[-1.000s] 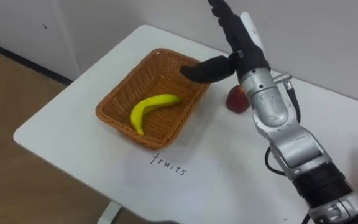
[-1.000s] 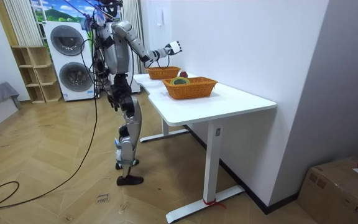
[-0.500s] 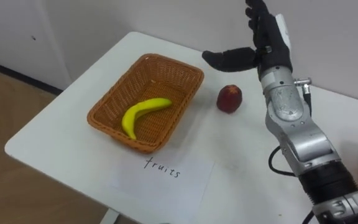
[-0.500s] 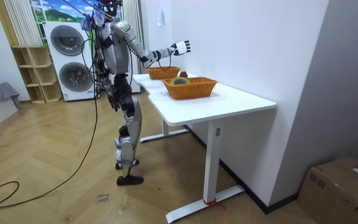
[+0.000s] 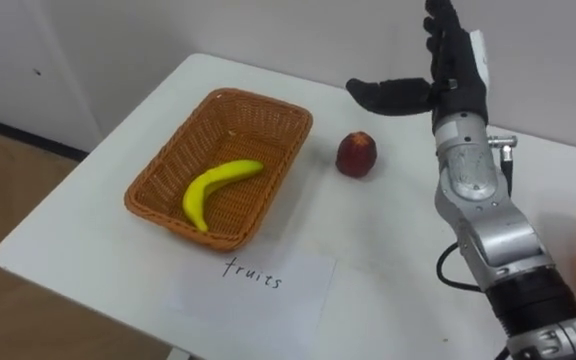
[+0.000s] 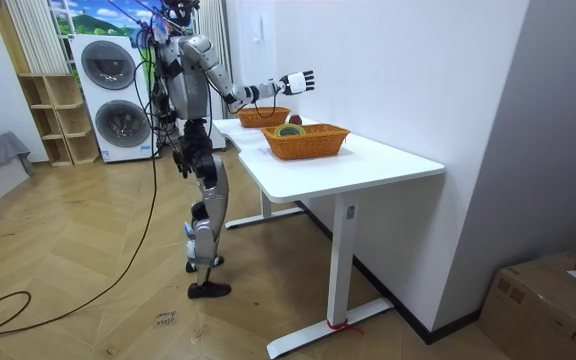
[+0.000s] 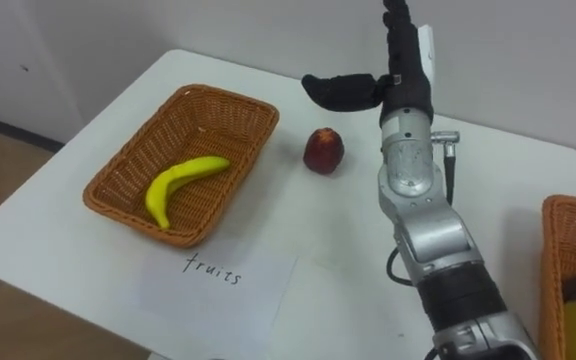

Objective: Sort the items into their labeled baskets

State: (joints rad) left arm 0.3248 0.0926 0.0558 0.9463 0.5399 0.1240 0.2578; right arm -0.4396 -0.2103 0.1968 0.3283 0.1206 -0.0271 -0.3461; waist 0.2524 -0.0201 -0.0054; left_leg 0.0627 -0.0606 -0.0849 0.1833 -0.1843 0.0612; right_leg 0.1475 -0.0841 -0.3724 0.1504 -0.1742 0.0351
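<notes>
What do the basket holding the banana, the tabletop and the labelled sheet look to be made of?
Basket: woven wicker or rattan by its look, matte orange-brown; the crossing strands show on walls and rim. Tabletop: smooth white board, probably laminate, with a slight sheen; its core cannot be told. Sheet: thin white paper, lying flat, with handwriting on it.

The robot stands at the white table (image 6: pixel 368 165), right hand (image 6: pixel 295 82) outstretched.
</notes>
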